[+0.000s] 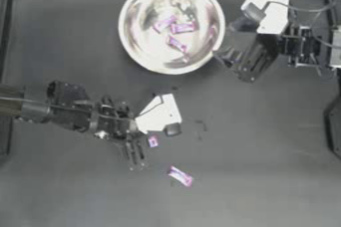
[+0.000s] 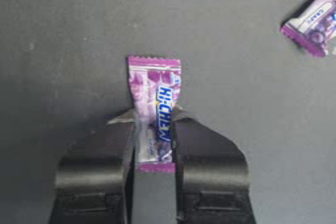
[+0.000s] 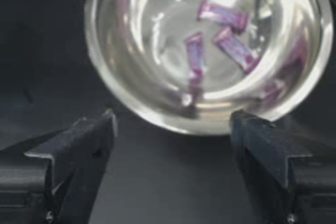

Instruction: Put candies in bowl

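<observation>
Shiny silver metal forms the large round bowl [image 1: 171,26], which sits toward twelve o'clock on the dark table [image 1: 266,171] in the overhead view. Three wrapped candies lie inside it, white with purple-pink ends: one [image 1: 164,23] toward the bowl's centre, a second [image 1: 183,27] just beside it toward three o'clock, and a third [image 1: 177,45] toward six o'clock of those.

The left gripper [image 1: 148,144] reaches in from nine o'clock to the table's middle. Its jaws are clenched on a fourth candy [image 2: 156,115], which lies lengthwise between them, with one flat, crimped end sticking out past the jaw tips. A fifth candy [image 1: 180,175] rests loose on the table, near the gripper toward five o'clock of it.

The right gripper [image 1: 233,61] comes in from three o'clock and sits at the bowl's rim, at about four o'clock of the bowl. Its jaws stand wide apart and hold nothing.
</observation>
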Action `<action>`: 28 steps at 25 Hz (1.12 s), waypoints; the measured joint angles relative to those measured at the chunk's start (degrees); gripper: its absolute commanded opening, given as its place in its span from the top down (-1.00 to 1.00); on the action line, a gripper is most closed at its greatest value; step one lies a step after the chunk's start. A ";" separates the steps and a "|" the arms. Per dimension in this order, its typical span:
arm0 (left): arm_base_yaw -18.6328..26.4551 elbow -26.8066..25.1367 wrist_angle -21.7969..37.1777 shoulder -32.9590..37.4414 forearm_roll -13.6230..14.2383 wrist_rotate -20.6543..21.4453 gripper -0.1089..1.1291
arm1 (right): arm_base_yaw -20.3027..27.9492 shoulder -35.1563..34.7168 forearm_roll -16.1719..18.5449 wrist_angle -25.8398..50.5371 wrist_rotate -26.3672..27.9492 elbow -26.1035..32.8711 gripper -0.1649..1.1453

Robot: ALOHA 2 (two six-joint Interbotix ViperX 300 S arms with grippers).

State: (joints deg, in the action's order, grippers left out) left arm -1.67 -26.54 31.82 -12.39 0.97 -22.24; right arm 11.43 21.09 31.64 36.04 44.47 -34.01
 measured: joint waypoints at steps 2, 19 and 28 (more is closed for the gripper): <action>0.00 0.00 0.09 0.09 0.53 0.00 0.10 | -0.44 0.70 -0.26 0.00 0.09 -0.35 -0.74; 1.49 0.00 2.20 7.38 7.65 -0.18 0.10 | -9.49 5.10 -0.18 -1.58 7.91 -5.98 -0.74; 4.13 3.43 9.58 12.22 14.24 -0.18 0.12 | -11.34 5.19 -0.53 -1.67 8.09 -6.24 -0.74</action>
State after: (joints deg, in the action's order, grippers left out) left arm 2.46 -23.12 41.40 -0.18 15.21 -22.41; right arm 0.09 26.28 31.11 34.37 52.56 -40.25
